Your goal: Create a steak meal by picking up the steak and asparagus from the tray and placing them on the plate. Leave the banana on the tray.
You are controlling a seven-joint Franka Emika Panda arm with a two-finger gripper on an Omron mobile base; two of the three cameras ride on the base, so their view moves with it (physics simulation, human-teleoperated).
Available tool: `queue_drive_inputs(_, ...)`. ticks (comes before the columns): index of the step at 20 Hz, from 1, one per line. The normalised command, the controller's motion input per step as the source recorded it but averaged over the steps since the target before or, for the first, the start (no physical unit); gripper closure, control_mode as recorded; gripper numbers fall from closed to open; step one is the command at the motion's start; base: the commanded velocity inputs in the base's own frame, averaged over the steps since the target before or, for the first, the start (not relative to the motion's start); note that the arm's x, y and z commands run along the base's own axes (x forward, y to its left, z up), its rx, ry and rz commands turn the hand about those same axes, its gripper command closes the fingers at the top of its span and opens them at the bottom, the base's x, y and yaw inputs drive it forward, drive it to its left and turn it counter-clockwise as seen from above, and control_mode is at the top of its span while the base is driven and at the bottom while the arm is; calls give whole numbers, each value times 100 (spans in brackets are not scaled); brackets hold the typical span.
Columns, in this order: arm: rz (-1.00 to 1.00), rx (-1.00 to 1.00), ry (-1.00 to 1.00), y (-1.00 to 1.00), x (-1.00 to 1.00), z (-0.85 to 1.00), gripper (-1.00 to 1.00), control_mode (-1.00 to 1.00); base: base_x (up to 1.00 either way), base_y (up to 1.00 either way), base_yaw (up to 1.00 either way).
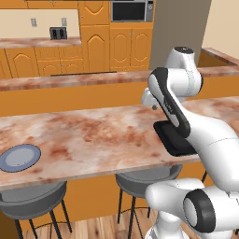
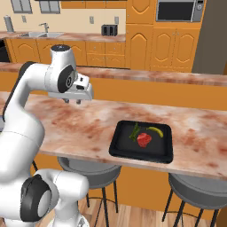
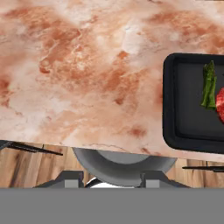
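Nothing is picked yet: the pincer hangs released and empty above the surface, well off the tray holding steak, asparagus and banana, so it must next cross over and descend on the steak, the plate waiting far off.

No legible text, labels, brands, numbers or signs anywhere. Cabinet fronts, microwave, counter, tray and plate all blank. Robot arm casing carries no readable marking.
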Motion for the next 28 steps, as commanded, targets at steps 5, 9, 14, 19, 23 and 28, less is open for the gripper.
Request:
queue_drive_inputs(5, -3, 1, -2, -37, 0, -16, -100, -100, 0, 0, 0)
queue_drive_inputs(9, -5, 7, 0, -83, 1, -29, -100, -100, 0, 0, 0)
queue_drive_inputs(14, -1, 4, 0, -87, 0, -46, -100, -100, 0, 0, 0)
queue_drive_inputs(19, -2, -7, 6, -68, 3, -56, -100, -100, 0, 0, 0)
queue_drive_inputs(23, 0, -6, 8, -61, 18, -49, -100, -100, 0, 0, 0)
queue_drive_inputs(28, 0, 0, 14, -56, 49, -37, -100, -100, 0, 0, 0)
